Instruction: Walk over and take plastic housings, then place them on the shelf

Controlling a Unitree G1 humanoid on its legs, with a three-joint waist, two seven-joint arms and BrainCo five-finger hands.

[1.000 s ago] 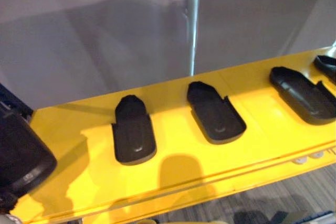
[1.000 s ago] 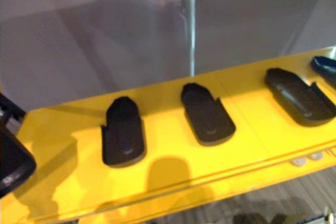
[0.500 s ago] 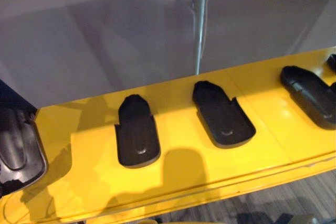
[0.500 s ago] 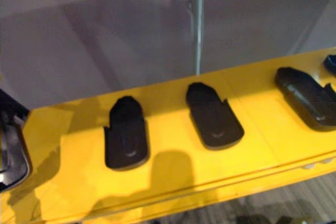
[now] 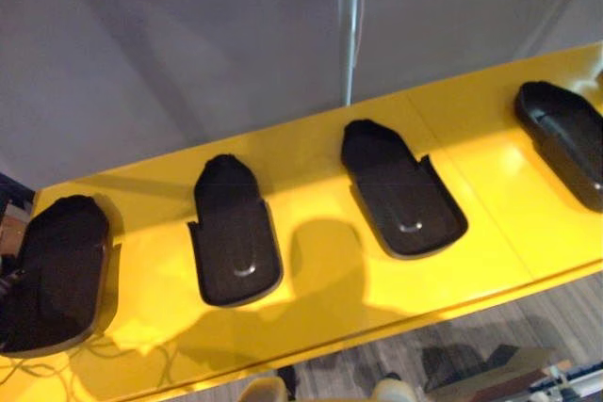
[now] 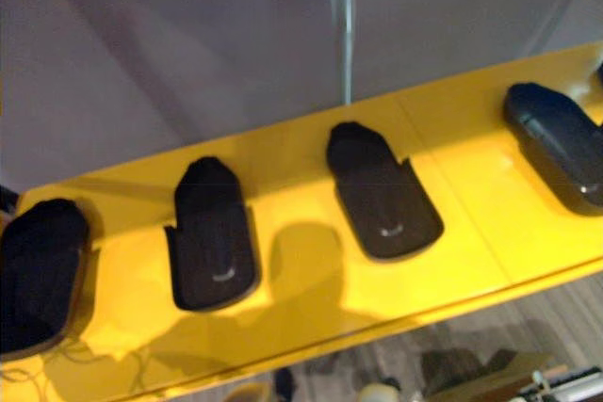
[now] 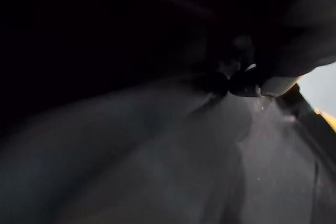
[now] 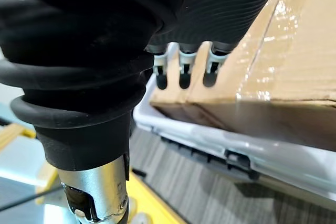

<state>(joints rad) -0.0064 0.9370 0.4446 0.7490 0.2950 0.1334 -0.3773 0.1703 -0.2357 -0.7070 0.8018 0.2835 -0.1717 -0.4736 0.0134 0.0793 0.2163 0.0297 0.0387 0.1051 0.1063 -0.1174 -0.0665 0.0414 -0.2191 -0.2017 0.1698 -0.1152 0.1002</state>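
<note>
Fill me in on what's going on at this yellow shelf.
Four black plastic housings lie in a row on the yellow shelf, apart from one another. The left hand sits close against a dark surface, likely the leftmost housing at the shelf's end; its grip cannot be made out. The right hand hangs open and empty beside a cardboard box and a grey crate.

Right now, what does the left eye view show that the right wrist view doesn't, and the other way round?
The left eye view shows the yellow shelf carrying a row of black plastic housings: the far-left housing, second housing, third housing and right-edge housing, with a metal pole behind. The right wrist view shows the right hand, fingers relaxed and empty, beside a cardboard box above a pale crate rim. Both share the grey striped floor.
</note>
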